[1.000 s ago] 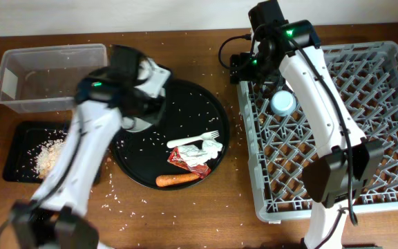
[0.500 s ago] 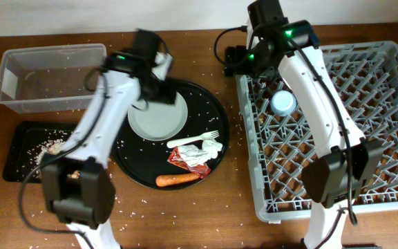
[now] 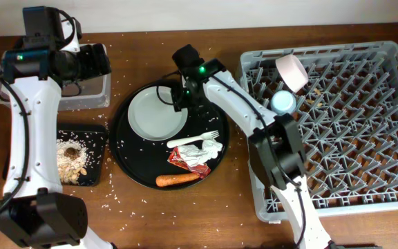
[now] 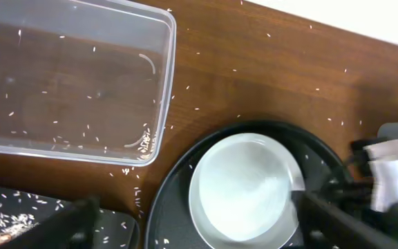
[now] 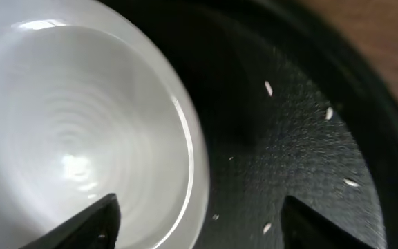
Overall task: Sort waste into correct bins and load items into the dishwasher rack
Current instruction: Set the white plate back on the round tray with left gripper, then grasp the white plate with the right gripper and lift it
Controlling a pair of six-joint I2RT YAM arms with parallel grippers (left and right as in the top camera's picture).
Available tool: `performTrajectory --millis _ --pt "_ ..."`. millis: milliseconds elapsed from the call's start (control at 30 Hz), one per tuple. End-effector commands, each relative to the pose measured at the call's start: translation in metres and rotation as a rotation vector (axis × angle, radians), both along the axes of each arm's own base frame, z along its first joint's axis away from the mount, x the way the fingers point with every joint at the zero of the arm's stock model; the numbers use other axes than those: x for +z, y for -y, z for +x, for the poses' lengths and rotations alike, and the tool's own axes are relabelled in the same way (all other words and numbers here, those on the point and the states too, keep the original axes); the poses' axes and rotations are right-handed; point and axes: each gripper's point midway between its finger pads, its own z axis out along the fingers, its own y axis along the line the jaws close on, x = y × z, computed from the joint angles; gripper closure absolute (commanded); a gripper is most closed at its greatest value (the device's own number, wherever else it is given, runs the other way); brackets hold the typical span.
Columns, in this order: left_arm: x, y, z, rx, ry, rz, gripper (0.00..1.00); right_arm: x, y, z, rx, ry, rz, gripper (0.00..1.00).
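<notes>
1. Overhead: your left tool [image 3: 101,63] hangs over the right end of the clear tub [image 3: 81,101]. You cannot tell from here whether it is apart or together. Your right tool [image 3: 181,99] is at the upper right edge of the grey plate [image 3: 156,116], which lies on the round black tray [image 3: 133,169]. Below the plate on that tray lie the fork [image 3: 193,138], tissue [image 3: 207,148], red wrapper [image 3: 184,160] and carrot [image 3: 178,180]. The food heap [image 3: 70,156] is in the shallow black tray [image 3: 101,138]. The bowl [image 3: 292,70], tilted, and the blue cup [image 3: 282,102] sit in the rack [image 3: 365,138].
2. Left wrist: your left tool's 2 fingers [image 4: 74,223] stand wide apart, holding nothing. The tub is at the upper left on the tabletop [image 4: 254,62].
3. Right wrist: your right tool's fingers [image 5: 92,220] are spread, with the plate's rim under the gap between them.
</notes>
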Motion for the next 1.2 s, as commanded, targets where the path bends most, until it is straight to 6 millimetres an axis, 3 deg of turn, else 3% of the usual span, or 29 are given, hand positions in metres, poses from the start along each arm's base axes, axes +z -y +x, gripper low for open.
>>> performTrajectory --millis 0,67,100,167,267,333,433,500,600,667,700,733,800,900,967,1033,1100,1167 --pt "0.003 0.000 -0.002 -0.002 0.000 -0.007 0.03 -0.025 0.001 -0.007 -0.002 -0.043 -0.033 0.37" --pt "0.002 0.000 -0.002 -0.002 -0.002 -0.006 0.01 -0.025 0.000 -0.007 -0.001 -0.042 -0.033 0.49" --pt "0.002 0.000 -0.002 -0.001 -0.001 -0.006 0.01 -0.025 0.000 -0.007 0.000 -0.041 -0.033 0.64" --pt "0.002 0.000 -0.002 -0.001 -0.002 -0.006 0.01 -0.028 -0.005 -0.011 0.011 -0.047 -0.037 0.83" --pt "0.002 0.000 -0.002 -0.002 -0.002 -0.006 0.01 -0.039 -0.017 -0.023 0.043 -0.063 -0.049 0.88" --pt "0.002 0.000 -0.002 -0.001 -0.001 -0.006 0.01 -0.041 -0.022 -0.027 0.055 -0.061 -0.054 0.96" --pt "0.002 0.000 -0.002 -0.001 -0.001 -0.006 0.01 -0.033 -0.014 -0.021 0.036 -0.059 -0.050 0.96" --pt "0.002 0.000 -0.002 -0.002 -0.002 -0.006 0.01 -0.005 0.001 -0.011 0.013 -0.031 -0.035 0.96" --pt "0.002 0.000 -0.002 -0.002 -0.002 -0.007 0.01 0.078 0.031 0.013 -0.009 0.106 0.019 0.96" --pt "0.003 0.000 -0.002 -0.002 -0.001 -0.006 0.01 0.148 0.069 0.025 -0.063 0.230 0.040 0.96" --pt "0.002 0.000 -0.002 -0.002 -0.001 -0.006 0.01 0.191 0.109 0.028 -0.141 0.316 0.008 0.96" --pt "0.002 0.000 -0.002 -0.001 -0.001 -0.006 0.01 0.214 0.135 0.027 -0.195 0.365 -0.026 0.96" --pt "0.002 0.000 -0.002 -0.001 -0.001 -0.006 0.01 0.267 0.209 0.017 -0.358 0.488 -0.173 0.96" --pt "0.003 0.000 -0.001 -0.001 0.002 -0.006 0.01 0.322 0.306 -0.014 -0.599 0.613 -0.466 0.96" --pt "0.004 0.000 0.000 -0.002 0.009 -0.006 0.01 0.336 0.346 -0.037 -0.656 0.613 -0.702 0.96" --pt "0.005 0.000 0.001 -0.001 0.014 -0.005 0.01 0.335 0.367 -0.050 -0.673 0.573 -0.898 0.96" --pt "0.006 0.000 0.003 -0.001 0.025 -0.004 0.01 0.329 0.381 -0.055 -0.678 0.540 -1.063 0.96" --pt "0.008 -0.001 0.006 -0.001 0.038 -0.003 0.01 0.312 0.380 -0.052 -0.642 0.500 -1.093 0.96"
